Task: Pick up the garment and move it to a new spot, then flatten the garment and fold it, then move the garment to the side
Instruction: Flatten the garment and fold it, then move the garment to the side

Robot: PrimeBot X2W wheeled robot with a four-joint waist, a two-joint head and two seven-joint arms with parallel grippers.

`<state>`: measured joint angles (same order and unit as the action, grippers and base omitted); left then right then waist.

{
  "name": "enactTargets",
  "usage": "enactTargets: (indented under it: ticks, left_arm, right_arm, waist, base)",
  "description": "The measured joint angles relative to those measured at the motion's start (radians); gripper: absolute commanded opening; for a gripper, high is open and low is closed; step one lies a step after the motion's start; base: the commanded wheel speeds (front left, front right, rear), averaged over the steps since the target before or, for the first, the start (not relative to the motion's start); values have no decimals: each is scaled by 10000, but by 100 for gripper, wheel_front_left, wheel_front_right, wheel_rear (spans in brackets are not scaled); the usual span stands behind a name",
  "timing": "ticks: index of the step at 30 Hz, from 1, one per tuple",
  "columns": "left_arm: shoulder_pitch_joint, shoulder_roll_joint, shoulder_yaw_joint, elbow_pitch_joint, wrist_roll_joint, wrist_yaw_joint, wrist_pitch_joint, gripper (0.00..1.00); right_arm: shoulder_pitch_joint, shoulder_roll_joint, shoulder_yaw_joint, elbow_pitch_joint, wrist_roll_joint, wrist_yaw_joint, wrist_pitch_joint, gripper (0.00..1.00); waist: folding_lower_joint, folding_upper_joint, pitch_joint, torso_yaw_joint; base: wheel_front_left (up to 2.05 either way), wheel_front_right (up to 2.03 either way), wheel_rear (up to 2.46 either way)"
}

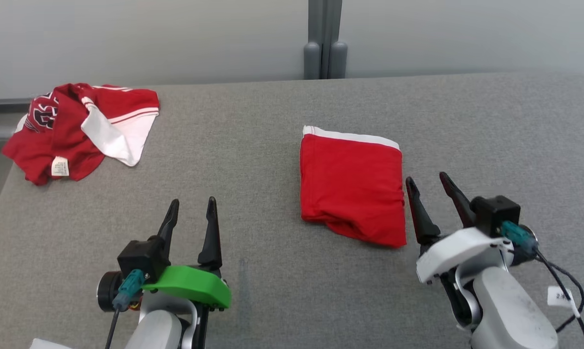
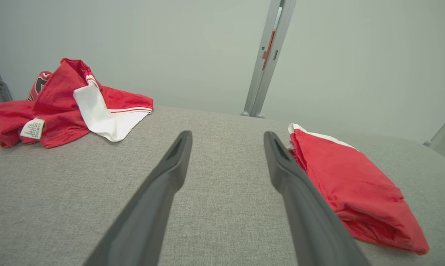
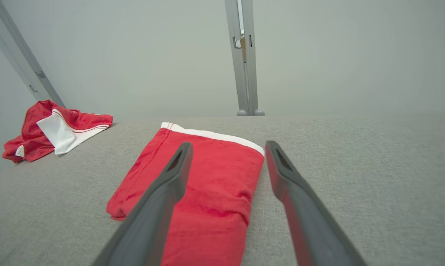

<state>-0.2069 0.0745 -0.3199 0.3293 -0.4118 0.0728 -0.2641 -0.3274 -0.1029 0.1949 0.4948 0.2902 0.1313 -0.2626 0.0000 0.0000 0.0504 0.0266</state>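
Hidden: the print on the crumpled jersey [image 1: 78,131] is half lost in its folds, and its white label is too small to read.
Cut off: both forearms leave the head view at its bottom edge.
Garment: the folded red garment [image 1: 352,186] lies right of the table's [image 1: 253,169] middle, a soft rectangle with a white band along its far edge.
Table: grey woven cloth.
Jersey: far left corner.
Left gripper [image 1: 192,203]: fingers spread wide, empty.
Right gripper [image 1: 425,178]: fingers apart, holding nothing, just beside the garment's right edge.

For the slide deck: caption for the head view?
Folded red garment beside open right gripper; left gripper open, crumpled red jersey at far left.
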Motion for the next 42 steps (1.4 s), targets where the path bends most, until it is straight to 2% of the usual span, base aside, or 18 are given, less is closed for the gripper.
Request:
enactTargets:
  ticks: [6, 13, 42]
  left_arm:
    - [744, -107, 345, -198, 529, -19, 0, 100]
    - [1253, -157, 621, -173, 961, -27, 0, 100]
    - [1385, -234, 930, 12, 1170, -198, 0, 100]
  right_arm:
    - [1446, 378, -1028, -1340, -1001, 0, -2, 100]
    - [2177, 527, -1499, -2100, -1227, 0, 27, 100]
    - [2538, 533, -1542, -2328, -982, 0, 332, 100]
  waist:
    - [0, 0, -318, -210]
    - [0, 0, -497, -233]
    - [0, 0, -539, -48]
  base:
    - [0, 0, 0]
    - [0, 0, 0]
    - [0, 0, 0]
